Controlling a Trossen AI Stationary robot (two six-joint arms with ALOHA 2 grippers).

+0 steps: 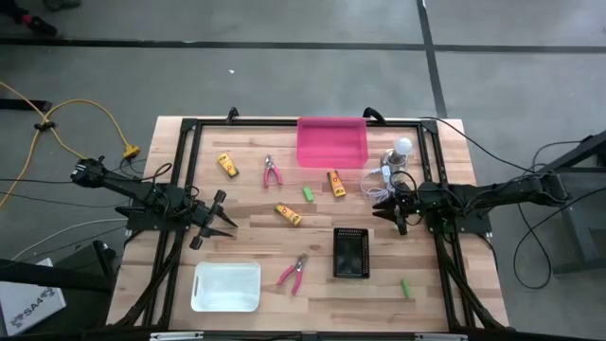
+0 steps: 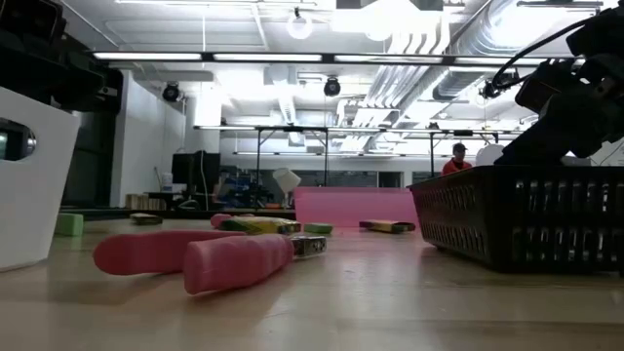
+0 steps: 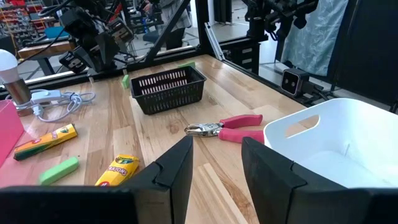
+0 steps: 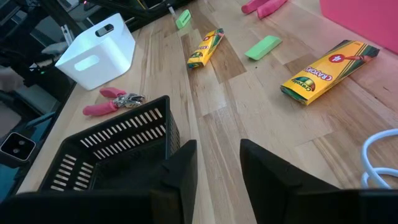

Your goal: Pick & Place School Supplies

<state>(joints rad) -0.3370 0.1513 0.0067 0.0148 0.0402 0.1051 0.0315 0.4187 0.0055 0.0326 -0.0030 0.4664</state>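
The school supplies lie scattered on the wooden table. Three yellow crayon boxes lie flat on it. One pair of pink-handled pliers lies toward the far side, another near the front. Green blocks lie at the middle and the front right. My left gripper hovers open at the table's left, my right gripper open at the right. Nothing is between the fingers of either.
A pink bin stands at the far middle, a white bin at the front left and a black mesh basket at the front right. A white bulb with coiled cable lies by my right gripper. A black frame borders the table.
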